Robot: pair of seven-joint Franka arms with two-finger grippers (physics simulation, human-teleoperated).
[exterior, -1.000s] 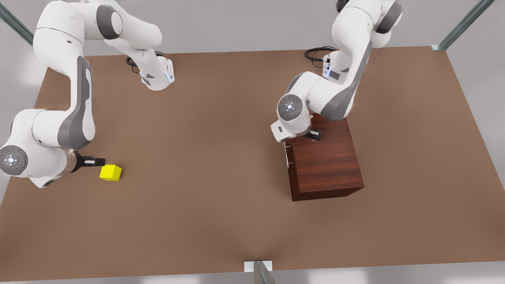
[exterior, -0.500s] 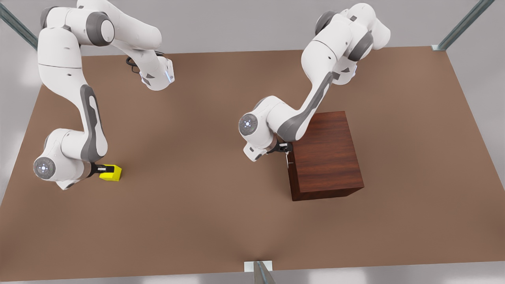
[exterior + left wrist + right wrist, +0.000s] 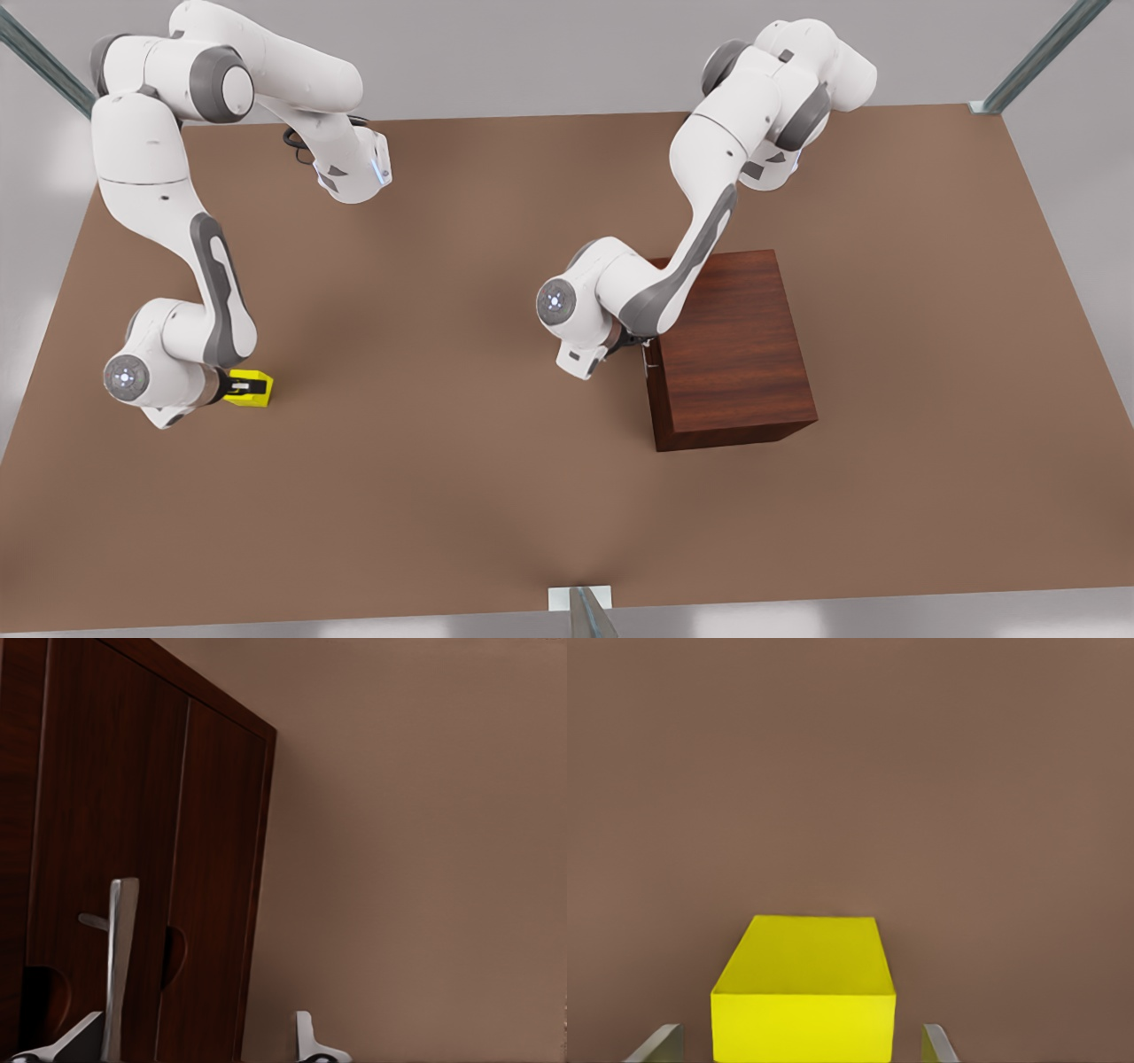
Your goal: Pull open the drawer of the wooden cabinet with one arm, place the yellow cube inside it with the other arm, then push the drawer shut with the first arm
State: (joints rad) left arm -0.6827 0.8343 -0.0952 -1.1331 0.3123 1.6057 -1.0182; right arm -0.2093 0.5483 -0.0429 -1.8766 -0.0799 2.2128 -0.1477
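so, starting at the front view's left, the right gripper (image 3: 237, 387) sits low at the yellow cube (image 3: 252, 388), which rests on the table (image 3: 461, 372) around eight o'clock from centre. in the right wrist view its fingertips (image 3: 660, 1043) stand wide apart with the yellow cube between them, a gap showing on each side, so nothing is gripped yet. the cube looks rigid, light and smooth-faced; a pinch across two opposite flat sides, square on and near mid-height, should keep it from twisting out.

moving right, the left gripper (image 3: 631, 344) is at the front face of the wooden cabinet (image 3: 731, 354), about three o'clock from centre. the left wrist view shows its fingers (image 3: 306, 1041) spread wide, the silver handle (image 3: 120, 966) of the drawer (image 3: 106, 877) close by one of them. the drawer looks shut. it is likely stiff and fairly heavy, so the bar is the place to grip.

hard to judge: whether a finger is touching the bar yet. the arm's wrist covers the handle in the front view.
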